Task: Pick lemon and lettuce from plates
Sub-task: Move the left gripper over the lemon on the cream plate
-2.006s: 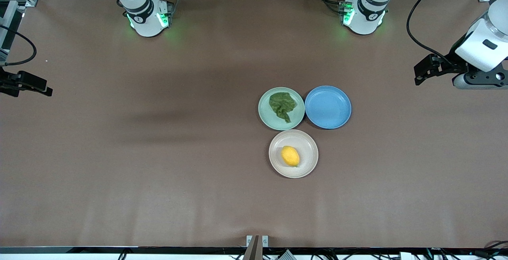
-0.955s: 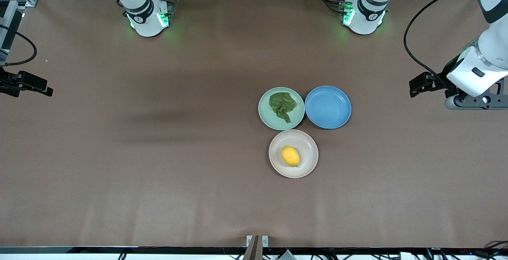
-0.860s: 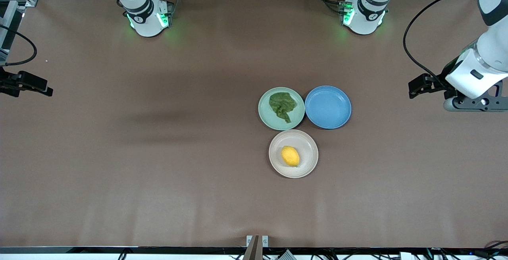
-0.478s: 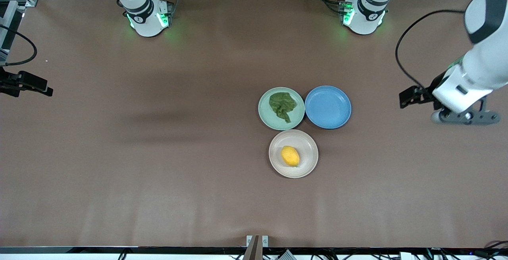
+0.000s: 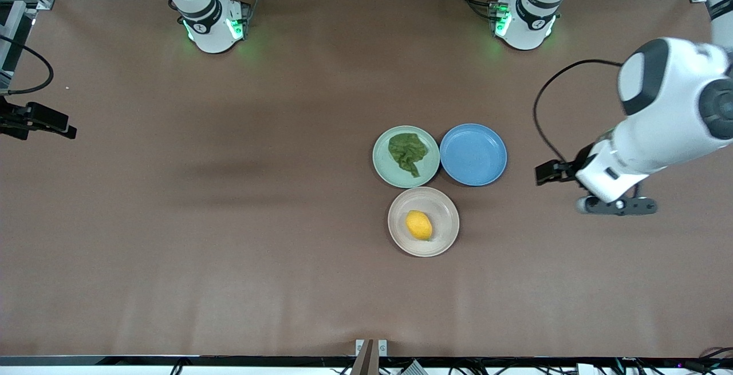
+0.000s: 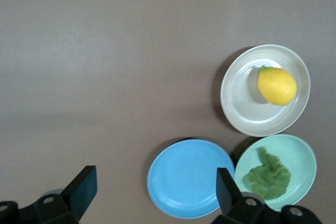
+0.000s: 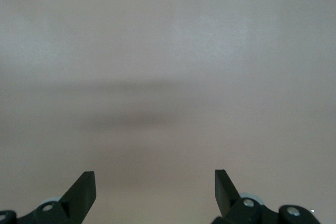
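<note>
1. The table [image 5: 229,249] carries three touching plates.
2. The left gripper [image 6: 152,195] hangs over bare table at 3 o'clock of the blue plate [image 5: 473,154], fingers spread wide.
3. The right gripper [image 7: 155,190] waits at the right arm's table end, fingers wide apart.
4. The mint plate [image 5: 382,163] holds the lettuce [image 5: 407,152].
5. The cream plate [image 5: 444,217], at 6 o'clock, holds the lemon [image 5: 419,225].

Three plates [image 5: 473,154], one lemon [image 5: 419,225], one lettuce [image 5: 407,152]
</note>
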You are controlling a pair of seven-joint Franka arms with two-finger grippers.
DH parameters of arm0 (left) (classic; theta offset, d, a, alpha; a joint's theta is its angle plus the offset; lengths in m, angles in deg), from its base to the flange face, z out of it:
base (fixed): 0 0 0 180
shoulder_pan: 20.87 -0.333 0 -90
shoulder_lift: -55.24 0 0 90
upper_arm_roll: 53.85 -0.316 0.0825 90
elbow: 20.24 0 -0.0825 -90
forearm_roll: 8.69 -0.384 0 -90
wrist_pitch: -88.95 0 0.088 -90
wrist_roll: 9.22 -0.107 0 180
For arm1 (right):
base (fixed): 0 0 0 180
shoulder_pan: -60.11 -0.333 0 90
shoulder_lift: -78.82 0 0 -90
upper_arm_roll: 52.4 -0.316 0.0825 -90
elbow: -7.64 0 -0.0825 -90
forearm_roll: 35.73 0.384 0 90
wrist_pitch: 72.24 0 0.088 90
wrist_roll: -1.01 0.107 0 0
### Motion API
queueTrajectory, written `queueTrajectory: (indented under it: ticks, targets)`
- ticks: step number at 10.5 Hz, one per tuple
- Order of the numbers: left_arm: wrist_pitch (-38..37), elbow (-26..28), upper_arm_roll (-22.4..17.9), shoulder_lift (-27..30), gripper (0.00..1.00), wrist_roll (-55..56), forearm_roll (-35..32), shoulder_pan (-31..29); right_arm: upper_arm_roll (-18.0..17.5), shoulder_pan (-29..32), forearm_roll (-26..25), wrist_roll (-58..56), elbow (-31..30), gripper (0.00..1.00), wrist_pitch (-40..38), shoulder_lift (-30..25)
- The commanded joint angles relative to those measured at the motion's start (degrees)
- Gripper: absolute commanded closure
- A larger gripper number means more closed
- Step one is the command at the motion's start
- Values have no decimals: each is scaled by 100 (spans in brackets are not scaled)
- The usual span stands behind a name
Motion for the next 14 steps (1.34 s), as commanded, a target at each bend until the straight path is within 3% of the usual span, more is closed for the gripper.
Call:
queueTrajectory:
  ticks: [1, 7, 14]
  targets:
    - [372, -142, -50, -324, 0, 486, 50, 312, -36, 34, 33, 3, -167, 0, 49, -166]
    - [1506, -142, -85, -1159, 0, 1838, -212, 980, -36, 34, 33, 3, -167, 0, 49, -166]
    - [2447, -274, -111, -1757, 0, 2973, -380, 1359, -36, 34, 33, 3, -167, 0, 40, -166]
